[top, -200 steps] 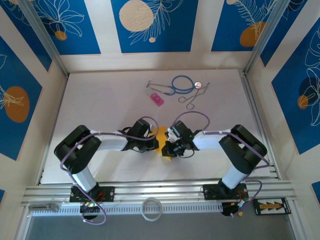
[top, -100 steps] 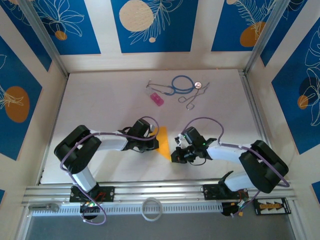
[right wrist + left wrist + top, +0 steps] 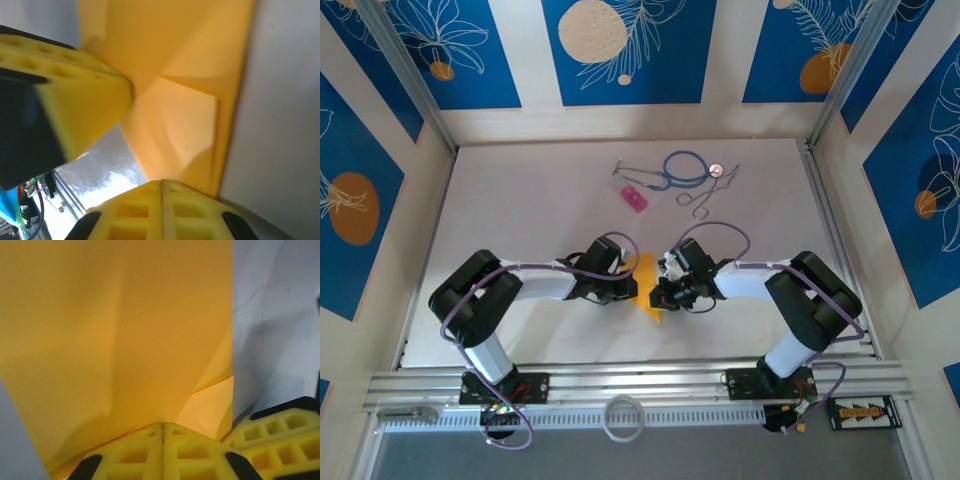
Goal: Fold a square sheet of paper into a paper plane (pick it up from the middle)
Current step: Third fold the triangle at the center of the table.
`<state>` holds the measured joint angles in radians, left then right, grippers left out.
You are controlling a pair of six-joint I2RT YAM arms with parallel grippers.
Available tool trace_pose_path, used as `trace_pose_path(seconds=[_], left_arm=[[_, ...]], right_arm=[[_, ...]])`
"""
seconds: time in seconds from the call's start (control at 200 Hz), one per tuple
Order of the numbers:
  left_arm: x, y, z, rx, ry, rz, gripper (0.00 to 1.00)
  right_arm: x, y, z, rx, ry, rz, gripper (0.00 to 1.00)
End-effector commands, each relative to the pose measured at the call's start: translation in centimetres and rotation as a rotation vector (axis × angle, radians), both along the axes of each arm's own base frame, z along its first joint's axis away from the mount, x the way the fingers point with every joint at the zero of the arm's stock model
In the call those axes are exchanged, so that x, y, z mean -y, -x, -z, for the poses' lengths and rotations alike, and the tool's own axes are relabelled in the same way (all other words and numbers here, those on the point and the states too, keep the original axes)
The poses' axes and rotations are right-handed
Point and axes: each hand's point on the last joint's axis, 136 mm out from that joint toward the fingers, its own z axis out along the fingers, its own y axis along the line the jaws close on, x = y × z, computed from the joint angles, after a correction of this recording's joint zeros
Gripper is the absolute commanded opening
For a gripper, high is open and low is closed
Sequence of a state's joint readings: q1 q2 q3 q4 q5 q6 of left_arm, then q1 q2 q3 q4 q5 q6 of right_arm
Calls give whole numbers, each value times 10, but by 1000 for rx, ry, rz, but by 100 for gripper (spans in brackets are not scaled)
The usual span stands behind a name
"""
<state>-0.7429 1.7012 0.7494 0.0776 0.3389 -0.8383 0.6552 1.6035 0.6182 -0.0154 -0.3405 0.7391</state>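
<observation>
The orange-yellow sheet of paper (image 3: pixel 647 268), partly folded into a narrow pointed shape, lies on the white table between both grippers. My left gripper (image 3: pixel 632 286) comes in from the left and is shut on its edge. In the left wrist view the closed yellow fingertips (image 3: pixel 150 437) meet at the paper (image 3: pixel 115 330), which shows a small folded flap at lower right. My right gripper (image 3: pixel 659 292) presses in from the right, also shut on the paper. The right wrist view shows its gripper (image 3: pixel 161 183) closed on the creased paper (image 3: pixel 180 120), with the left gripper's finger (image 3: pixel 75 95) beside it.
At the back of the table (image 3: pixel 520 200) lie a small pink block (image 3: pixel 634 198), a blue stethoscope (image 3: pixel 685 167) and metal forceps (image 3: pixel 705 192). A white tape ring (image 3: pixel 623 417) sits on the front rail. Side walls enclose the table.
The right gripper pulled back to the right and down off the paper half a second ago, then returned to it, still shut. The left gripper stayed put on the paper.
</observation>
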Motion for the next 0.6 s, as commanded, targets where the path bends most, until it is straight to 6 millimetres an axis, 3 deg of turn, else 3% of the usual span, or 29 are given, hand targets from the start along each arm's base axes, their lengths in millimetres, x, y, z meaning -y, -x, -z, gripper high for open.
trace_pose_path(seconds=[0.0,0.165,0.3,0.595], left_arm=[[-13,7,9,-43,-78,-12,7],[-1,4,-18,-24,-8,-17,7],[13,12,-27,-34,41,-19,5],[32,33,-2,-96,45,-17,3]], right_arm=[[12,18,15,-58,43,0,2],[18,24,22,-76,59,8,0],[18,21,23,-70,67,19,0],[19,19,23,-64,79,22,0]])
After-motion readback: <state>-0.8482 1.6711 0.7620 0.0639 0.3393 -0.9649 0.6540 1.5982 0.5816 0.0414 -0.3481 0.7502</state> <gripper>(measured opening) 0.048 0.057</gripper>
